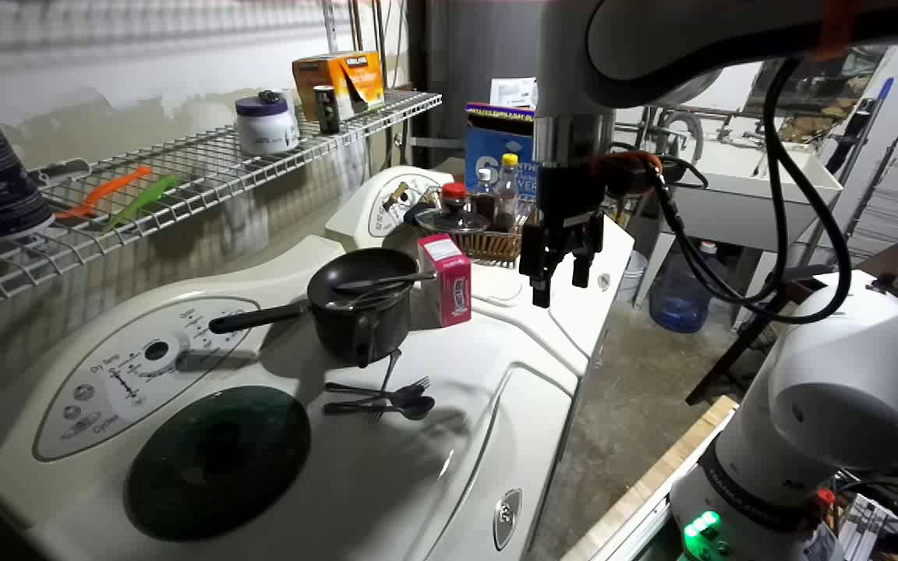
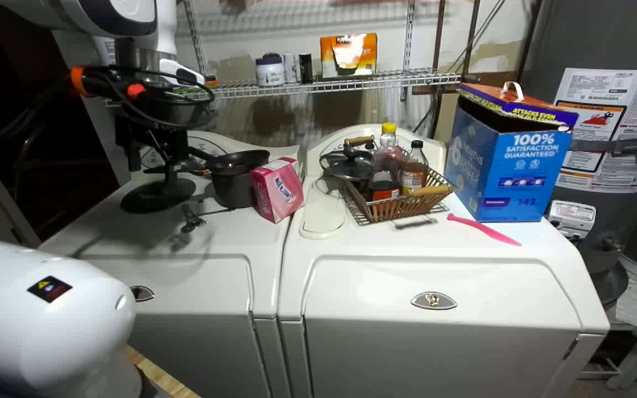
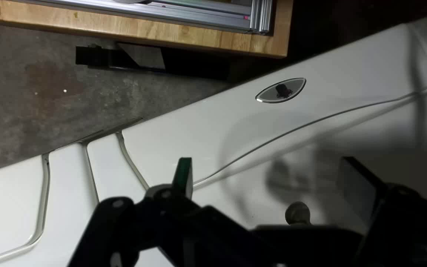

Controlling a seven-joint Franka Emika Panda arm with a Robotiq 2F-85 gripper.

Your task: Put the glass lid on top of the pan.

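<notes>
The claw (image 1: 561, 285) hangs above the glossy white dryer (image 1: 371, 499), its fingers (image 3: 358, 189) spread wide with nothing between them. Dark cutlery (image 1: 414, 407) lies on the smooth top, near a flat, dark, round disc (image 1: 207, 499). The black, long-handled pan (image 1: 340, 269) sits atop a deep pot (image 1: 336, 339), slim utensils (image 1: 390, 280) lying in it. A pink cardboard box (image 1: 449, 284) stands just beside. Beyond, a slatted brown basket (image 2: 407, 205) holds see-through bottles (image 2: 413, 174), and the round, clear glass lid (image 1: 461, 222) sits at its end nearest the pan.
</notes>
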